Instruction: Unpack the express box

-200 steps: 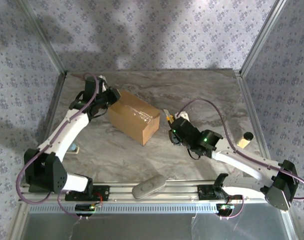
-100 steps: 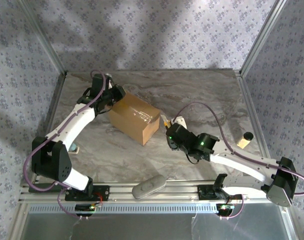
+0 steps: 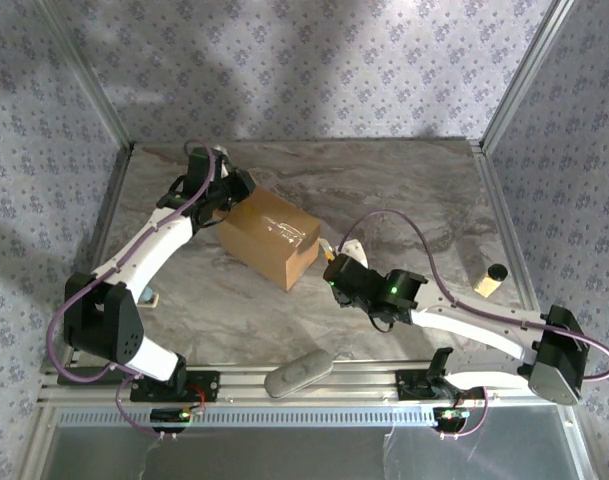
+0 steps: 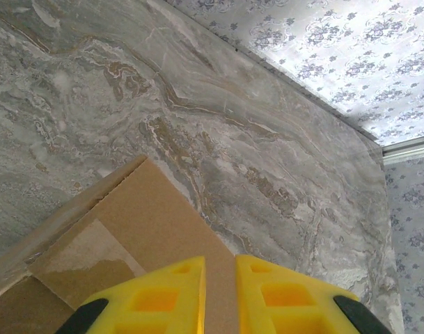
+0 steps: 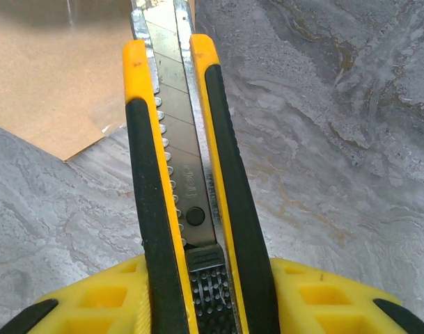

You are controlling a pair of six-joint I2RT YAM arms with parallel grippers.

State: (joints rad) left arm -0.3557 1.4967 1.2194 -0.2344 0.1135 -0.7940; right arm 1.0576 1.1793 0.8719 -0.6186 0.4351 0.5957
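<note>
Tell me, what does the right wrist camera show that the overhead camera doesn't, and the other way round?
Right wrist view: close detail of the utility knife clamped in the right gripper, with its segmented blade, slider and yellow-and-black handle, pointing toward the express box. Overhead view: both arms whole, the left gripper at the box's far corner, a grey oblong object at the near edge and a small cylinder on the right. Both: the brown box and the marble table.
</note>
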